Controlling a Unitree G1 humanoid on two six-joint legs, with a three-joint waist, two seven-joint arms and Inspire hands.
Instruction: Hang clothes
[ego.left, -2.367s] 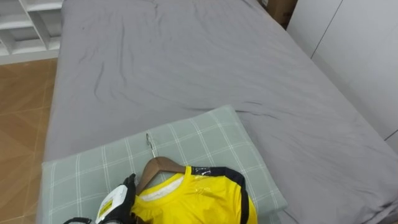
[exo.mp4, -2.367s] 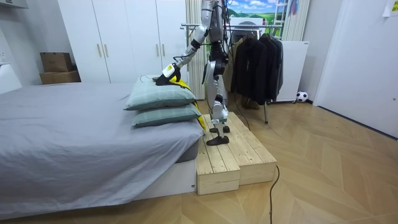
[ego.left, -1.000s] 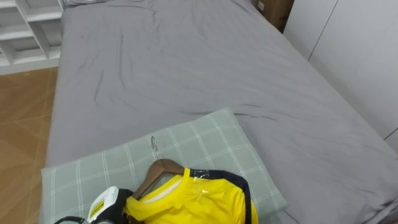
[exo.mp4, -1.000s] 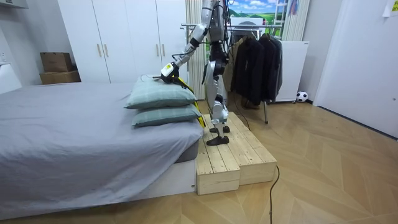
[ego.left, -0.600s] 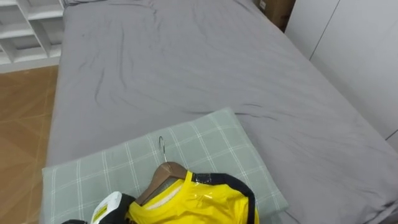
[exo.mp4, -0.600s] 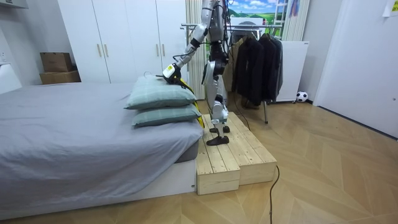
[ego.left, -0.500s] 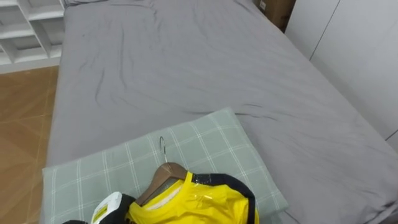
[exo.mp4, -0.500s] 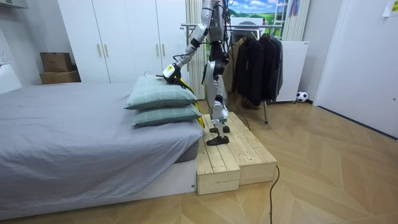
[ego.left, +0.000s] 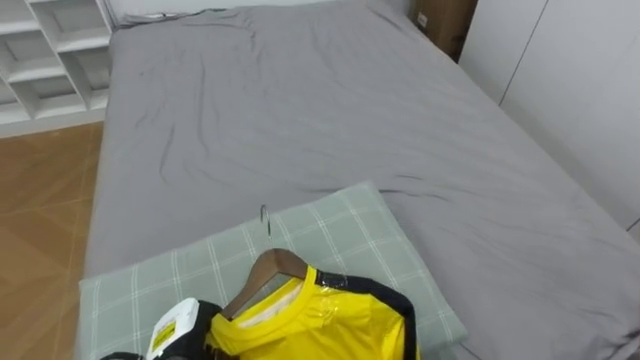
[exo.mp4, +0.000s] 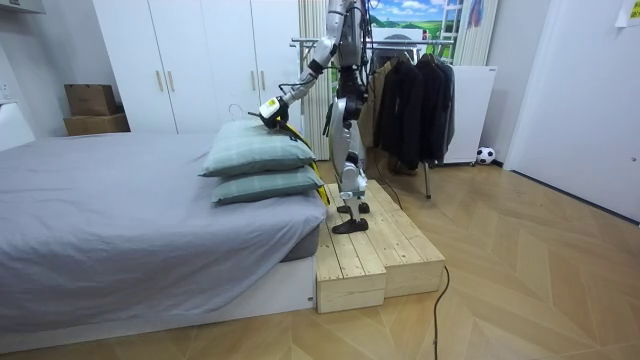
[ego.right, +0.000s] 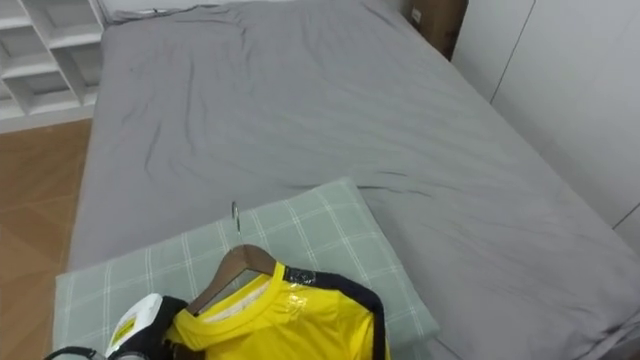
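Where we stood: on the wooden platform (exo.mp4: 375, 245) at the foot of the bed (ego.left: 300, 100), facing the stacked pillows.
Left hand: our left hand (ego.left: 185, 330) was closed on the left arm of the wooden hanger (ego.left: 268, 268), its fingers partly tucked under the collar.
The garment: the yellow shirt (ego.left: 320, 325) sat dressed on the hanger over the top pillow (ego.left: 330, 225), its lower part trailing off the pillow's near edge.
What changed: in the room view our hand stood higher than half a second earlier, and the wire hook (ego.left: 265, 216) had risen clear of the pillow.
What it meant: we judged the pick-up made and the lift under way.
What remained: the clothes rack (exo.mp4: 405, 95) with dark garments stood behind us, so a turn and a carry were still to come.
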